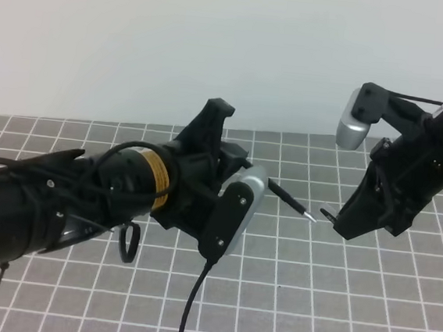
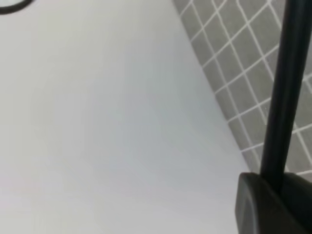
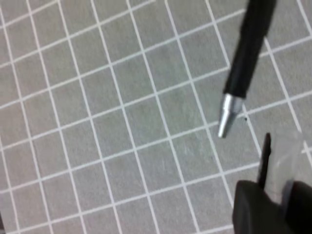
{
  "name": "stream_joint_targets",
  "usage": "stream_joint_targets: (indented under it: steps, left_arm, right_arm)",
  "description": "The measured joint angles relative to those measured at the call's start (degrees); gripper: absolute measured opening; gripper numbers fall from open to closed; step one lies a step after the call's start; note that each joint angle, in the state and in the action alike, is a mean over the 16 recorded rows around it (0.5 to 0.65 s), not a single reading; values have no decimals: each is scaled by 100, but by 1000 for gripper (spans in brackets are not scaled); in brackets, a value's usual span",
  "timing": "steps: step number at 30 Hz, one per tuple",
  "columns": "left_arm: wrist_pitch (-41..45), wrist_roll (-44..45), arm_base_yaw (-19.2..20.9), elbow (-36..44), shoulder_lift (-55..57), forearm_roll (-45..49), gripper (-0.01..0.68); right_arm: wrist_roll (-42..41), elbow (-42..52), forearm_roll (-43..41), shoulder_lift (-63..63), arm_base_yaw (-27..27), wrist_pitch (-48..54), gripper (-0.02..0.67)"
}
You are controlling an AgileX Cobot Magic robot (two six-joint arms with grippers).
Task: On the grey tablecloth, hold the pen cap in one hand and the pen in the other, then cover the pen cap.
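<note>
Both arms hover over the tablecloth (image 1: 287, 298). Left gripper (image 1: 241, 168) clamps the pen (image 1: 289, 199), tip aimed right. Right gripper (image 1: 340, 221) pinches the cap (image 3: 287, 161), just beside the pen's silvery tip, not touching.

- The exterior high view looks down from in front onto the grey tablecloth (image 1: 287, 298), both arms above it.
- The left wrist view, close, runs along the pen (image 2: 285, 92).
- The right wrist view, close above the tablecloth, shares the pen's tip.
</note>
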Motion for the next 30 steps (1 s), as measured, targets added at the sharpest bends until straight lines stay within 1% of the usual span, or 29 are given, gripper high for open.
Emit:
stream_joint_targets:
  steps: [9,18,30]
  left_arm:
    - [101,46,5,-262,180,-103,42]
    - [430,121,7,-593,339,-225,42]
    - [578,218,-25,-639,370,-84,42]
  right_arm:
    - [-8,0,2,0,0,0,-4]
    - [-12,0,-65,0,0,0,-4]
    - [-81,0,-101,0,0,0,-3]
